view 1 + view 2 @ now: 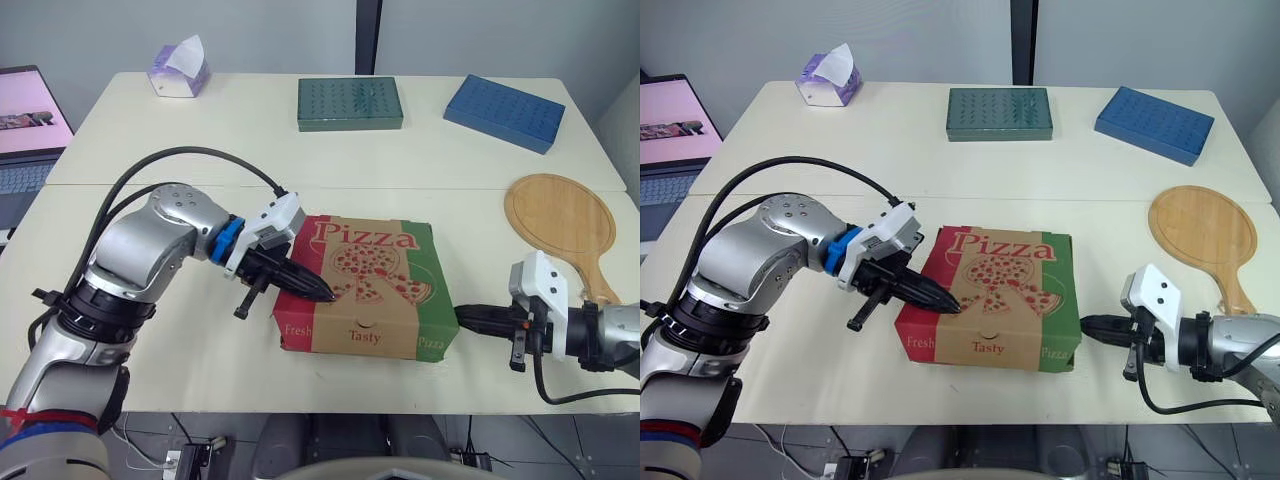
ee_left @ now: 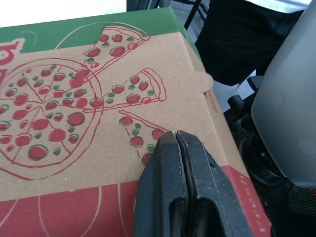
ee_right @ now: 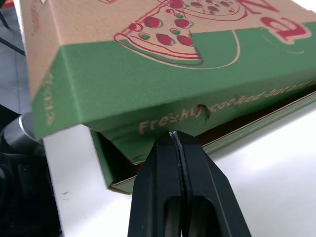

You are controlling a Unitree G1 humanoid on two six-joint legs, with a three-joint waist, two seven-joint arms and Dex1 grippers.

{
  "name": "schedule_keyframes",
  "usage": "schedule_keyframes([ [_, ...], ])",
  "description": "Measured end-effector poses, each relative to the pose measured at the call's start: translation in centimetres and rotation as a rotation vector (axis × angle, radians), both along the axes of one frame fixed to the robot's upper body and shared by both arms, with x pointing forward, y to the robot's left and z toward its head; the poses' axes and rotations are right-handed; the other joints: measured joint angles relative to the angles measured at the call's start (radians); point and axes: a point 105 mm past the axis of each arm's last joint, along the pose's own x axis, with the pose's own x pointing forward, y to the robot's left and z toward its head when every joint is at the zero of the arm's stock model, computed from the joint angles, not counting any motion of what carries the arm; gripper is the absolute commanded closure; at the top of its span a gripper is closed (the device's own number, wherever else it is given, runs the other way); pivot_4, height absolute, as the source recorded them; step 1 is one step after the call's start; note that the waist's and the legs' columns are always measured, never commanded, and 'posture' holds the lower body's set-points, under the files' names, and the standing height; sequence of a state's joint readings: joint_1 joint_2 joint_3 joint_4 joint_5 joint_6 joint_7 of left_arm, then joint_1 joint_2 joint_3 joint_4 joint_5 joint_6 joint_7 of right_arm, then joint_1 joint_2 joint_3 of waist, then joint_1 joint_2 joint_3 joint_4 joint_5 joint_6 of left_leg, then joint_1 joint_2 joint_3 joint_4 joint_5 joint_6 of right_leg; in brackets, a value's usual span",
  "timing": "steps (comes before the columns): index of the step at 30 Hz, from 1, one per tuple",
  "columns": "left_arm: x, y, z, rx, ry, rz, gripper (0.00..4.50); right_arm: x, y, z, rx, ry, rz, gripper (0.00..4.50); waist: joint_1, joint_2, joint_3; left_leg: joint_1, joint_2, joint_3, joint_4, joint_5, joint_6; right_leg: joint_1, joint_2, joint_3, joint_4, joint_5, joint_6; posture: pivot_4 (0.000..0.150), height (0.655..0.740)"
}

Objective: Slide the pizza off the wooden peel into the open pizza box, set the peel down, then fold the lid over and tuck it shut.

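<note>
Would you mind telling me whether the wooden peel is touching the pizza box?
Apart. The left eye view shows a strip of bare table between the wooden peel and the green side of the pizza box.

The pizza box [image 1: 365, 290] has a brown cardboard lid printed with red "Pizza" lettering and a red-outlined pizza dotted red and green. Its left edge is red, and its right side is green with tan lettering. The peel [image 1: 560, 215] is pale wood and the table [image 1: 250, 150] is cream. A dark green box [image 1: 350, 103] and a blue box [image 1: 505, 112] both carry a dotted grid. The tissue box [image 1: 178, 75] is lilac with a white tissue. The laptop [image 1: 30, 110] screen looks mostly pink.
</note>
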State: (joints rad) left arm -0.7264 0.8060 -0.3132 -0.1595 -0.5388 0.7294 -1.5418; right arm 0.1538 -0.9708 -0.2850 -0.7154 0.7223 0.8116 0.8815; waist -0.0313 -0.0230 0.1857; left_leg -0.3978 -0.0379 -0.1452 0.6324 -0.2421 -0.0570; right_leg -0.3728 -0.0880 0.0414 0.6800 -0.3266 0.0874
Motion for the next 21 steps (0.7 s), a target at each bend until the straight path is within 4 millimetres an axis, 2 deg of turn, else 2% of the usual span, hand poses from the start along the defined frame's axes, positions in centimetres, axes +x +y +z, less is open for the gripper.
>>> schedule_keyframes([
  [4, 0.1, -0.1, -0.1, -0.001, -0.014, -0.01, 4.5, -0.1, -1.4, -0.1, -0.043, 0.0, -0.067, 4.48, 0.002, 0.0, 0.0, 0.0, 0.0, 0.0, 0.0, 0.0, 0.0, 0.0, 0.0, 0.0, 0.0, 0.0, 0.0, 0.15, 0.74],
  [7, 0.1, -0.1, -0.2, 0.003, -0.033, -0.022, 4.5, 0.0, -3.3, 0.9, -0.086, -0.047, -0.141, 3.96, 0.001, 0.0, 0.0, 0.0, 0.0, 0.0, 0.0, 0.0, 0.0, 0.0, 0.0, 0.0, 0.0, 0.0, 0.0, 0.15, 0.74],
  [12, 0.1, -0.3, -0.6, -0.006, -0.041, -0.033, 4.5, 0.2, -5.0, 4.6, -0.096, -0.164, -0.189, 2.32, 0.0, 0.0, 0.0, 0.0, 0.0, 0.0, 0.0, 0.0, 0.0, 0.0, 0.0, 0.0, 0.0, 0.0, 0.0, 0.15, 0.74],
  [14, 0.2, -0.2, -0.7, -0.007, -0.04, -0.027, 4.5, -0.3, -4.5, 5.6, -0.083, -0.169, -0.159, 1.65, 0.0, 0.0, 0.0, 0.0, 0.0, 0.0, 0.0, 0.0, 0.0, 0.0, 0.0, 0.0, 0.0, 0.0, 0.0, 0.15, 0.74],
  [18, 0.4, -0.2, -0.8, -0.013, -0.032, -0.021, 4.5, -2.3, -0.9, 6.2, -0.075, -0.164, 0.037, 0.25, 0.0, 0.0, 0.0, 0.0, 0.0, 0.0, 0.001, 0.0, 0.0, 0.001, 0.0, 0.0, 0.0, 0.0, 0.0, 0.15, 0.74],
  [19, 0.4, -0.3, -0.9, -0.015, -0.031, -0.021, 4.5, -2.6, 0.0, 6.1, -0.084, -0.168, 0.078, 0.02, 0.0, 0.0, 0.0, 0.0, 0.0, 0.0, 0.001, 0.0, 0.0, 0.001, 0.0, 0.0, 0.0, 0.0, 0.0, 0.15, 0.74],
  [21, 0.4, -0.4, -0.9, -0.018, -0.032, -0.024, 4.5, -2.7, 1.2, 5.6, -0.098, -0.178, 0.129, 0.02, 0.0, 0.0, 0.0, 0.0, 0.0, 0.0, 0.002, 0.0, 0.0, 0.001, 0.0, 0.0, 0.0, 0.0, 0.0, 0.15, 0.74],
])
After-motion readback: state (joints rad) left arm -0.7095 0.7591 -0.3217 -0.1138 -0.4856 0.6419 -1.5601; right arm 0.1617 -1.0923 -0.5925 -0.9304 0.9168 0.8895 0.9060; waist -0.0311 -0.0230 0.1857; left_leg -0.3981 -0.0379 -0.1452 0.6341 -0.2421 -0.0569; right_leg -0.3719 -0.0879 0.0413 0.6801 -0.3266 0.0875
